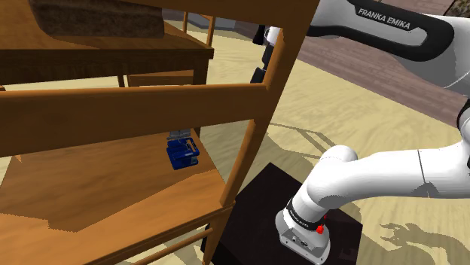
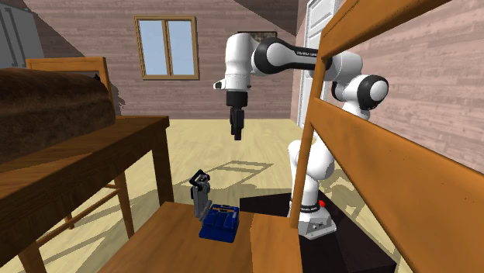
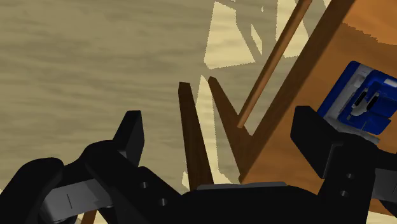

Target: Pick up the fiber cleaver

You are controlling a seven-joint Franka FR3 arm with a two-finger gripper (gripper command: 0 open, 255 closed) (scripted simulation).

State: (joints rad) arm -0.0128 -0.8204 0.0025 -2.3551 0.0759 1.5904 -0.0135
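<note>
The fiber cleaver [image 1: 181, 150] is a small blue block with a grey metal lever, resting near the edge of a wooden chair seat [image 1: 90, 181]. In the second exterior view the cleaver [image 2: 219, 221] has its grey lever raised at one end. My gripper [image 2: 236, 128] hangs in the air well above it and slightly to that view's right, pointing down. In the wrist view the black fingers [image 3: 130, 137] stand wide apart around nothing, gripper [image 3: 219, 137] open, and the cleaver [image 3: 362, 102] lies beyond the right finger. In the shoulder view the chair's post hides most of the gripper [image 1: 261, 54].
The chair's back rails [image 1: 151, 105] and post [image 1: 263, 113] rise between the shoulder camera and the arm. A wooden table [image 2: 93, 155] bearing a dark brown bulky object [image 2: 46, 101] stands beside the chair. The black stand [image 1: 263, 211] sits on tan floor.
</note>
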